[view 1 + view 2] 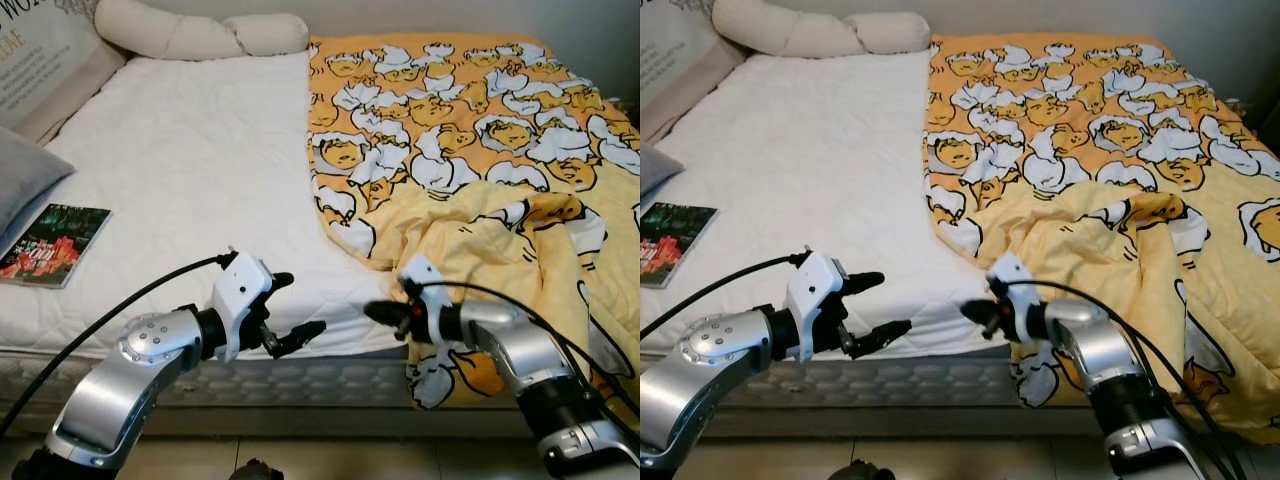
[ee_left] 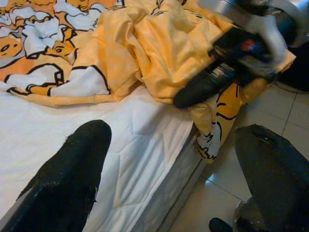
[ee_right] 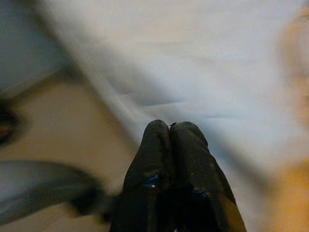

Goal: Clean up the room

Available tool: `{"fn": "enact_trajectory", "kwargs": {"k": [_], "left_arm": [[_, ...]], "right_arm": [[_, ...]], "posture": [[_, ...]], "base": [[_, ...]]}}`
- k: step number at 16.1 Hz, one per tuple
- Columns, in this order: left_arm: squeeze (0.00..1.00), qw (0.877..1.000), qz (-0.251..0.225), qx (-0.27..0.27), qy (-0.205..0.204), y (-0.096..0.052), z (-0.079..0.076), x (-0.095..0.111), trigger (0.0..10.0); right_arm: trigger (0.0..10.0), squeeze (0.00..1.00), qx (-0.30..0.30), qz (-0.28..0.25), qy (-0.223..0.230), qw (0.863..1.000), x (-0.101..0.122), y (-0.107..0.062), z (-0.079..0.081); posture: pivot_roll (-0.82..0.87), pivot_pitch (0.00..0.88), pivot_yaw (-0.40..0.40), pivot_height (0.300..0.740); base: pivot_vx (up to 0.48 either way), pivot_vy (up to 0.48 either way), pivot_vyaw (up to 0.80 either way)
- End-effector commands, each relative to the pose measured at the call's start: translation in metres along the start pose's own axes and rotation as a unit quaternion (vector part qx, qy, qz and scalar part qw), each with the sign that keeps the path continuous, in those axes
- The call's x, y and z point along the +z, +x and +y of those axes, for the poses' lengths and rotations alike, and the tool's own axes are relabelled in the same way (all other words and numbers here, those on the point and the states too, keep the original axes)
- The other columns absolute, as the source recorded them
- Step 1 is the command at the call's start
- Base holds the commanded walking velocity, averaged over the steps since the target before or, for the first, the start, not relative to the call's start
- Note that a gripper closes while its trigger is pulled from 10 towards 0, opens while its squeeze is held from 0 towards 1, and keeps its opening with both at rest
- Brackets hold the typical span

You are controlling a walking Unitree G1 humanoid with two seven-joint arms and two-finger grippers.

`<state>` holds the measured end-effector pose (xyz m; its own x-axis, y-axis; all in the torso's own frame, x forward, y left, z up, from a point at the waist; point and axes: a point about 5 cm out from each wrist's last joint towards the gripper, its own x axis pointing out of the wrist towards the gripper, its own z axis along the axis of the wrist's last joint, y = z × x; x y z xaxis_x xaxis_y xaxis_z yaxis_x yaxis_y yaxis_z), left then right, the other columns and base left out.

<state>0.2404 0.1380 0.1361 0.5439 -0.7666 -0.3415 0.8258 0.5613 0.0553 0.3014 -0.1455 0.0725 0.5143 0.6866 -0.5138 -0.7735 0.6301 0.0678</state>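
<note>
Robot stands at long side of bed (image 1: 190,150), both arms raised over the near mattress edge. Yellow cartoon-print blanket (image 1: 470,130) covers the half of the bed on robot's R side; its near portion is rumpled, w/ a bunched fold by the bed's near edge and a corner hanging over that edge toward the floor. Other half of the bed is bare white mattress pad; blanket's inner edge runs roughly far-side-to-near-side across the bed's middle. Left gripper (image 1: 290,312): jaws apart, holding nothing, hovering just off the near bed edge, pointing toward the blanket. Right gripper (image 1: 380,312): jaws pressed together, nothing between them (wrist view blurred, but fingertips meet), tip just beside the hanging blanket corner, aimed across toward the L arm. Judgement: blanket is the likely item to straighten; R arm is nearer, the rumpled fold lies right behind and beside its wrist, but it'd need to open jaws first. L jaws are ready but sit further off, w/ bare mattress between. Book (image 1: 52,244) lies near the bed's near L corner, next to a grey pillow (image 1: 25,175); white bolsters (image 1: 200,35) along bed's far side.
</note>
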Motion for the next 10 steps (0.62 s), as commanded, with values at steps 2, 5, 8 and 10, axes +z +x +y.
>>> {"fn": "enact_trajectory", "kwargs": {"k": [2,5,8,10], "left_arm": [[0.0,1.0,0.004,0.005,0.006,0.001,0.005,-0.001,10.0],[0.0,1.0,0.01,0.003,0.007,0.002,0.004,-0.004,10.0],[0.0,1.0,0.013,0.009,0.003,0.003,0.004,-0.003,10.0],[0.0,1.0,0.016,0.012,0.008,0.003,0.004,-0.005,10.0]], "right_arm": [[10.0,1.0,-0.127,0.043,-0.041,0.99,-0.006,0.001,-0.018],[10.0,1.0,-0.154,0.054,-0.051,0.985,0.0,0.016,-0.004],[10.0,1.0,-0.215,0.068,-0.073,0.971,0.013,0.031,0.004],[10.0,1.0,-0.219,0.088,-0.114,0.965,0.022,0.04,0.013]], "posture": [[0.01,0.0,0.074,0.74],[0.01,0.0,0.077,0.74],[0.03,0.0,0.073,0.74],[0.03,0.0,0.073,0.74]], "base": [[0.0,0.0,0.0],[0.0,0.0,0.0],[0.0,0.0,0.0],[0.0,0.0,0.0]]}}
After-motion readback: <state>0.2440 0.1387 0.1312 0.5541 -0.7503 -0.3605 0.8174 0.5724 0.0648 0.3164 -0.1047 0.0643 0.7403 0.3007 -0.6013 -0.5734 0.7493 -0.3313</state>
